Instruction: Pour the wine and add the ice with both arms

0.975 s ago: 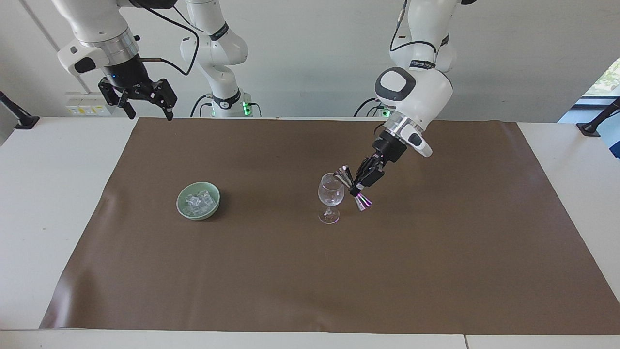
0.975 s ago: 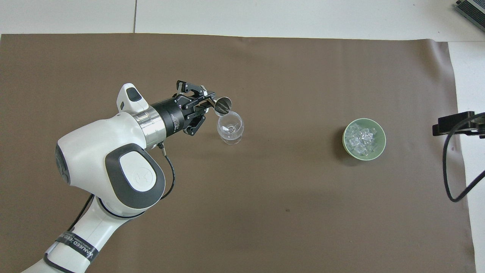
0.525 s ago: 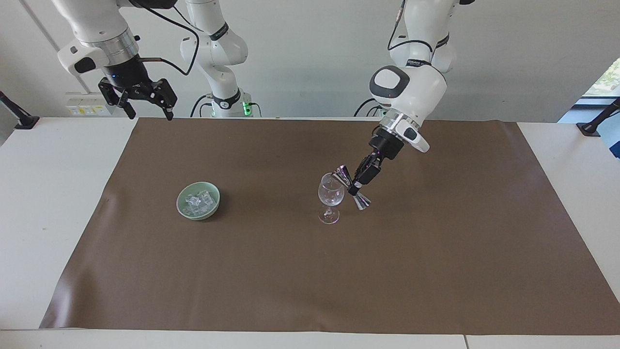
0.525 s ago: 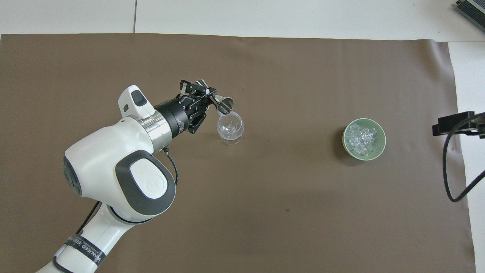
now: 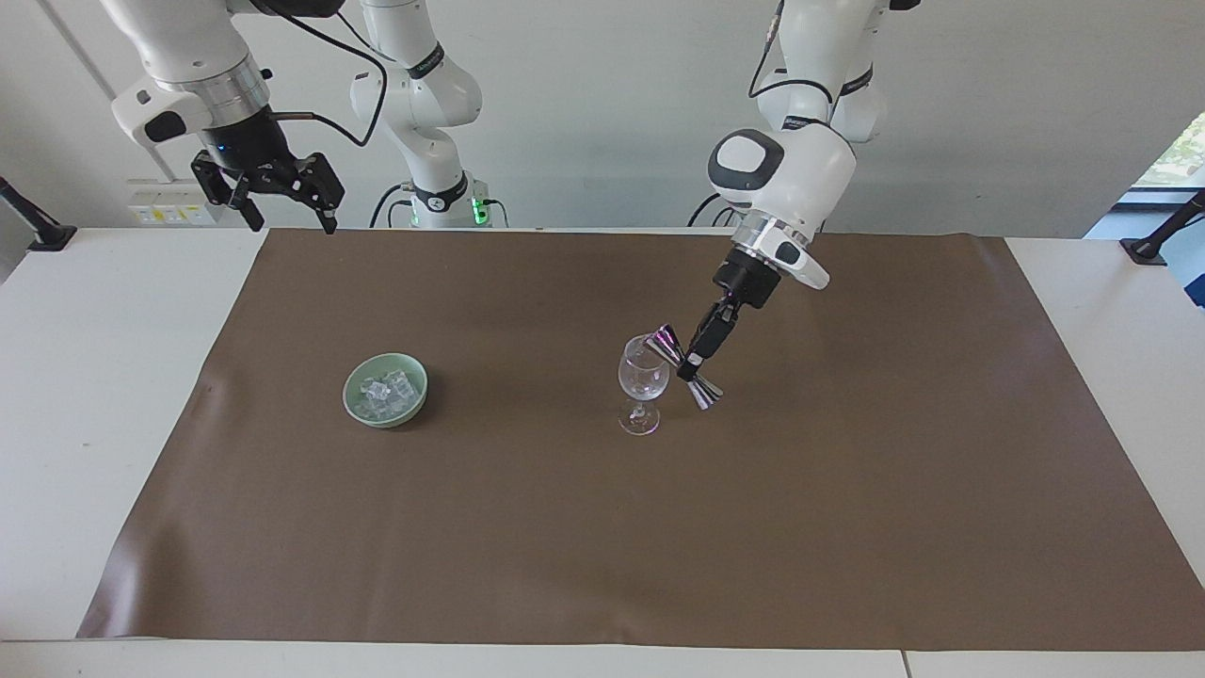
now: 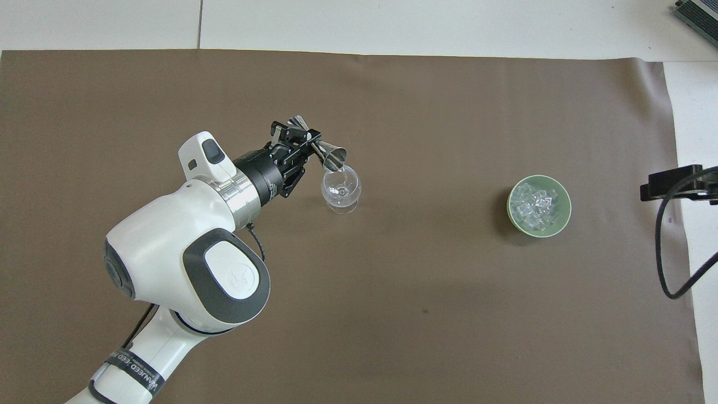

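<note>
A clear wine glass (image 5: 644, 377) (image 6: 340, 191) stands upright near the middle of the brown mat. My left gripper (image 5: 694, 362) (image 6: 305, 137) is shut on the waist of a metal jigger (image 5: 666, 341) (image 6: 334, 155), which is tilted with its upper cup at the glass's rim. The wine is out of view; the glass looks clear. A pale green bowl (image 5: 414, 400) (image 6: 511, 216) holding ice (image 5: 384, 390) (image 6: 535, 203) sits toward the right arm's end. My right gripper (image 5: 290, 222) waits open, raised over the table edge by its base.
The brown mat (image 5: 565, 527) (image 6: 420, 292) covers most of the white table (image 5: 94, 377). The black thing with a cable (image 6: 670, 191) past the bowl is my right gripper, seen from above. Black mounts (image 5: 1153, 240) stand at the table's corners.
The left arm's wrist and elbow have swung, turning the gripper about the jigger, whose cup stays at the glass's rim. The right arm has not moved.
</note>
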Available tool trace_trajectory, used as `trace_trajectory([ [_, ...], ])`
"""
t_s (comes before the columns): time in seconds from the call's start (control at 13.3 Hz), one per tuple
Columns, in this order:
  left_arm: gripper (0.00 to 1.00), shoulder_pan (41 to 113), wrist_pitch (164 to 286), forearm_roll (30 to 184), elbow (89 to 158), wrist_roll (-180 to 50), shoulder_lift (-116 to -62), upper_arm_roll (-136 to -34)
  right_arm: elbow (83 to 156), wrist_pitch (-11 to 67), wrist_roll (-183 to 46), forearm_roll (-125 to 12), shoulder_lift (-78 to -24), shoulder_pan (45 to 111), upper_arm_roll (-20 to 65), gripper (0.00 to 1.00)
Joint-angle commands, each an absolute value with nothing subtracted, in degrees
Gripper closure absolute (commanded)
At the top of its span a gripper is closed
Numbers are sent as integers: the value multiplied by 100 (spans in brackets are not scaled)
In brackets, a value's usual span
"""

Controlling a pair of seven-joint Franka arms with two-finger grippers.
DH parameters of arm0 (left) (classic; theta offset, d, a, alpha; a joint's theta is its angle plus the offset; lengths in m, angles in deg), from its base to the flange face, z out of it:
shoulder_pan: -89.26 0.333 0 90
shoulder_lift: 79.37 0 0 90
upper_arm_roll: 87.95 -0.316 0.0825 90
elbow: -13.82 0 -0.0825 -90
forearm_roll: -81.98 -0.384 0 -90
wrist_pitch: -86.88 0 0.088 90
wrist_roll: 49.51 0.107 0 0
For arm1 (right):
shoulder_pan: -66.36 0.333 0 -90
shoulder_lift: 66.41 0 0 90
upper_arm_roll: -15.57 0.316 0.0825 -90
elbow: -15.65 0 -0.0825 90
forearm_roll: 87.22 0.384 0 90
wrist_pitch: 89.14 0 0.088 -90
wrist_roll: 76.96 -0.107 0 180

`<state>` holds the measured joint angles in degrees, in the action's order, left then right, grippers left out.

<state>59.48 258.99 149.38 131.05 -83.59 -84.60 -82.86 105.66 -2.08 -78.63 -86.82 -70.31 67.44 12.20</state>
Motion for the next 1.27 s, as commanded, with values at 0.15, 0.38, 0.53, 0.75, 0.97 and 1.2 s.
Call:
trace_trajectory([
  [0.15, 100, 5806, 26186, 14851, 13221, -7861, -8429, -8365, 10662, -213, -7757, -8573, -7124, 6689, 1232, 0],
  [0.38, 100, 5744, 26362, 14851, 13221, -7642, -8481, -8365, 10662, -213, -7757, -8573, -7124, 6689, 1232, 0],
  [0.53, 100, 5744, 26450, 14851, 13221, -7466, -8482, -8365, 10662, -221, -7757, -8573, -7124, 6689, 1232, 0],
  [0.75, 100, 5683, 26643, 14851, 13255, -7132, -8490, -8365, 10662, -213, -7757, -8573, -7124, 6689, 1232, 0],
  [0.97, 100, 5586, 26881, 14860, 13273, -6694, -8526, -8365, 10662, -213, -7757, -8573, -7124, 6689, 1232, 0],
  [1.2, 100, 5507, 27092, 14860, 13300, -6447, -8561, -8365, 10662, -213, -7757, -8573, -7124, 6689, 1232, 0],
])
